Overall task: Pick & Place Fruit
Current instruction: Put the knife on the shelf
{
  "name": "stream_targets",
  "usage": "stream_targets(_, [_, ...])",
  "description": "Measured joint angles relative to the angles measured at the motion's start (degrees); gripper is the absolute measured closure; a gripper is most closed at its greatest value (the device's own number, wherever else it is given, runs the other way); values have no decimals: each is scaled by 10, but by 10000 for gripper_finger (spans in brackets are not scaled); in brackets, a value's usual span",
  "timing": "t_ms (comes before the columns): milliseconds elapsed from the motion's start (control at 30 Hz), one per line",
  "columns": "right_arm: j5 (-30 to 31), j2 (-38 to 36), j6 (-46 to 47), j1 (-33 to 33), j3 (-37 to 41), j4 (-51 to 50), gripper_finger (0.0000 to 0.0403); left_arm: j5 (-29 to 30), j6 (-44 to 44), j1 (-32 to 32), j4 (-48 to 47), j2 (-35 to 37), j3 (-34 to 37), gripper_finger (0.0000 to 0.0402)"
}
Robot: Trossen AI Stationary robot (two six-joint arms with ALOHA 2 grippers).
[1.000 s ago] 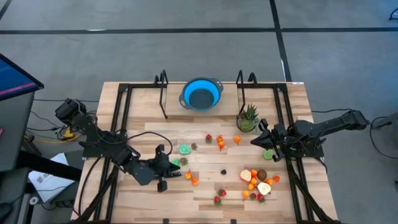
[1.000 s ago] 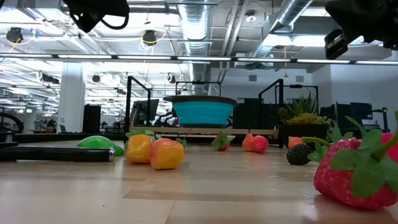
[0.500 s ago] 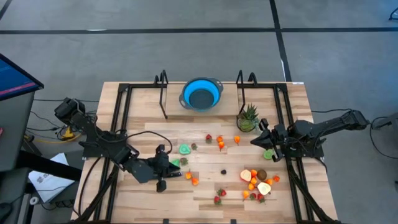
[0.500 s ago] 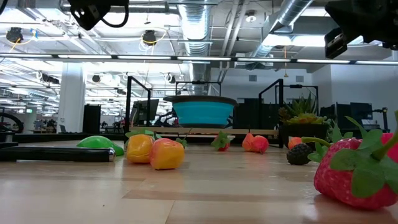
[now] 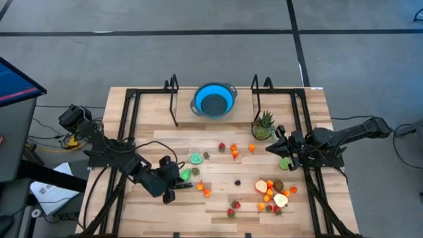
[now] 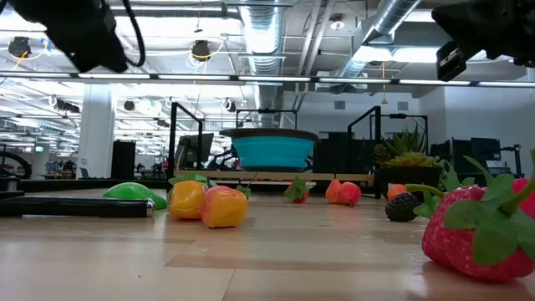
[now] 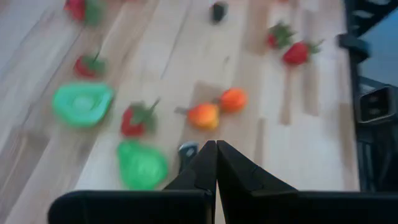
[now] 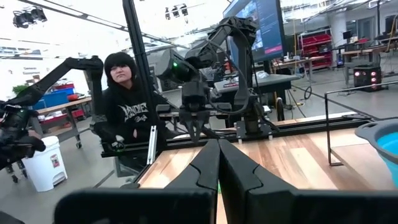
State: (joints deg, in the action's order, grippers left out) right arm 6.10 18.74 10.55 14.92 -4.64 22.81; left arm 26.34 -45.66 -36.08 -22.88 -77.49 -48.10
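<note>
A wooden table (image 5: 158, 119) with black rails stands on a grey floor, and the low view shows a big workshop with ceiling pipes behind it. At the far middle edge of the table sits the blue bowl (image 5: 214, 100), which serves here as the landmark. Far to the left of the bowl and nearer to the front edge, the left gripper (image 5: 177, 185) hangs low over the wood with its two fingers pressed together and nothing between them. Just beside its tip lie a green pear (image 7: 142, 164), a green avocado half (image 7: 81, 103), a red strawberry (image 7: 133, 119) and two small orange pieces (image 7: 216, 107). In front of the bowl, around the middle of the table, more of the fruit (image 5: 234, 152) is scattered: strawberries, orange pieces and one dark berry (image 5: 237, 182). To the right of the bowl stands a spiky green plant (image 5: 264, 123). In front of the plant, near the front right part of the table, lies a cluster of peach halves, a kiwi and strawberries (image 5: 274, 194). The right gripper (image 5: 269, 149) is just in front of the plant, raised above the table, its fingers closed tight and empty. A green lime (image 5: 285, 163) lies under the right arm. Beyond the table, a person in dark clothes (image 8: 124, 106) sits.
</note>
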Motion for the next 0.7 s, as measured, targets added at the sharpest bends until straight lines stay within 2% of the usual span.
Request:
stream_targets(167, [0,0,0,0,0,0,403,-24,-34,5,-61,-2,0,401])
stream_targets(300, [0,0,0,0,0,-1,403,-29,-32,5,-67,-16,0,400])
stream_targets(467, [0,0,0,0,0,-4,403,-75,-30,5,-66,-39,0,391])
stream_targets(567, [0,0,0,0,0,-9,403,-96,-14,5,-67,-58,0,370])
stream_targets(700, [0,0,0,0,0,-22,403,-104,6,5,-65,-83,0,320])
